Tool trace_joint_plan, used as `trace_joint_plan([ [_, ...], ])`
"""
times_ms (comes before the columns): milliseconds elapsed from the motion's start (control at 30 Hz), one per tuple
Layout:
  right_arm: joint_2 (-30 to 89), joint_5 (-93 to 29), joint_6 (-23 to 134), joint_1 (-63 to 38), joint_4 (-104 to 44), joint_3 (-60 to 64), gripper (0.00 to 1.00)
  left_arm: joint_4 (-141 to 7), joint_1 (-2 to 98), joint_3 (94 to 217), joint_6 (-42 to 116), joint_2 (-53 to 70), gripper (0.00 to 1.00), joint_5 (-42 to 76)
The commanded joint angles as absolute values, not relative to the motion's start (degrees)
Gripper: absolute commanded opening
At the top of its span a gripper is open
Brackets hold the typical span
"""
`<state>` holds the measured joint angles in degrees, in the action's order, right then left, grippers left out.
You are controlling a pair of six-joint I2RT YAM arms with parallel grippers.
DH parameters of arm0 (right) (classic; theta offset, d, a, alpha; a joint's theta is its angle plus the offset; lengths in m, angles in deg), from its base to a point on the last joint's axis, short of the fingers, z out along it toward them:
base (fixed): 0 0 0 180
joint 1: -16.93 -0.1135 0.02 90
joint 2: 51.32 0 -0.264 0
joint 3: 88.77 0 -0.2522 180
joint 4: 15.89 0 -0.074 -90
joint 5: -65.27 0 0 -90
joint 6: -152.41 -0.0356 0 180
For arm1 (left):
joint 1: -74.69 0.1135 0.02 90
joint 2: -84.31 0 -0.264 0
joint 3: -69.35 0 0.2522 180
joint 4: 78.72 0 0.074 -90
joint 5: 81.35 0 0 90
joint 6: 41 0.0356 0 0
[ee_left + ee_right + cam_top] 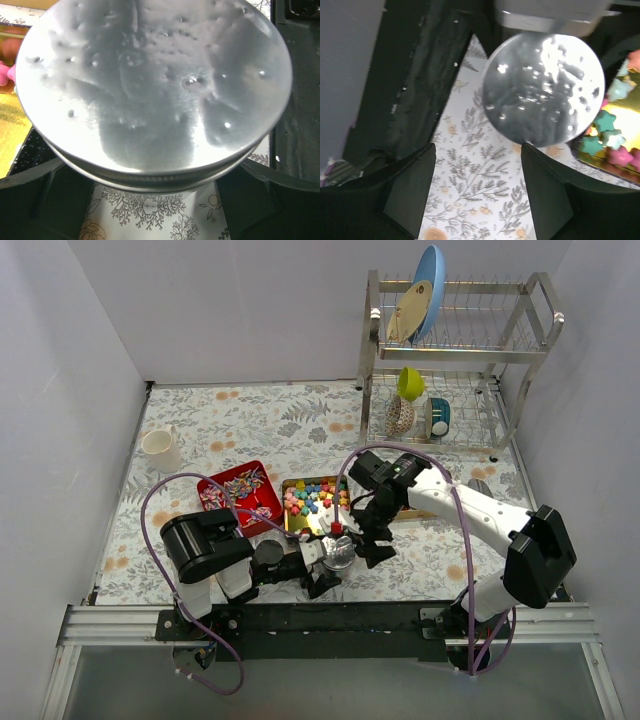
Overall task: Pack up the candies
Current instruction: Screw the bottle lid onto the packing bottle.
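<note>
While the candies [312,498] lie in two open tins at mid-table, my left gripper [328,570] reaches in from the near edge, its jaws spread wide on either side of a metal cup [338,554]; from the left wrist the cup's round, dent-flecked face fills nearly the whole view, its rim meeting a dark finger at each lower corner; whether I am clamping it or merely bracketing it, I cannot tell.

My right gripper [477,155] hangs just beside the cup on its right, pointing down; its jaws stand apart with nothing between them but the leaf-printed tablecloth [470,200], and the cup sits just past the fingertips.

Twist-wrapped pieces fill the red tin [268,510] on the left; bright little pieces in pink, teal, yellow and blue crowd the gold tin [290,483] touching it on the right, and from the right wrist several of these look star-shaped. The cup stands at the gold tin's near edge; whether any sweet is inside it, the metal hides.

A white mug [160,450] stands well apart at far left; a metal dish rack [520,355] holding crockery occupies the far right corner.
</note>
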<state>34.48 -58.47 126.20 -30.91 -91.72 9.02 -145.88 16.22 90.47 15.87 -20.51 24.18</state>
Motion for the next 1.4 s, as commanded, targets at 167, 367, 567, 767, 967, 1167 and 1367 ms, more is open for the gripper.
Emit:
trace_joint_plan([
  [167, 30.4, -60.2, 121.2, -29.7, -97.7, 6.7, 0.73, -161.8, 17.5, 88.8, 14.5, -23.4, 0.00, 23.2],
  [367, 36.6, -60.1, 121.0, -26.1, -93.3, 0.3, 0.73, -160.1, 17.5, 89.0, 15.0, -23.2, 0.00, 25.3],
  [567, 44.8, -64.9, 125.4, -28.5, -93.9, -6.7, 0.74, -159.4, 17.6, 89.1, 14.9, -22.8, 0.00, 25.9],
  [767, 46.3, -66.6, 127.7, -32.0, -94.2, -5.8, 0.74, -158.2, 17.6, 89.4, 12.8, -22.1, 0.00, 25.0],
  [967, 44.6, -66.1, 127.4, -34.0, -93.7, -1.0, 0.74, -158.1, 17.5, 89.4, 12.3, -22.1, 0.00, 23.5],
  [1167, 42.3, -64.3, 127.3, -34.0, -93.4, 2.6, 0.74, -158.6, 17.7, 89.5, 11.6, -22.4, 0.00, 22.9],
  [1367, 39.3, -62.9, 125.1, -34.0, -92.3, 5.6, 0.73, -158.6, 17.7, 89.5, 11.8, -22.7, 0.00, 22.7],
])
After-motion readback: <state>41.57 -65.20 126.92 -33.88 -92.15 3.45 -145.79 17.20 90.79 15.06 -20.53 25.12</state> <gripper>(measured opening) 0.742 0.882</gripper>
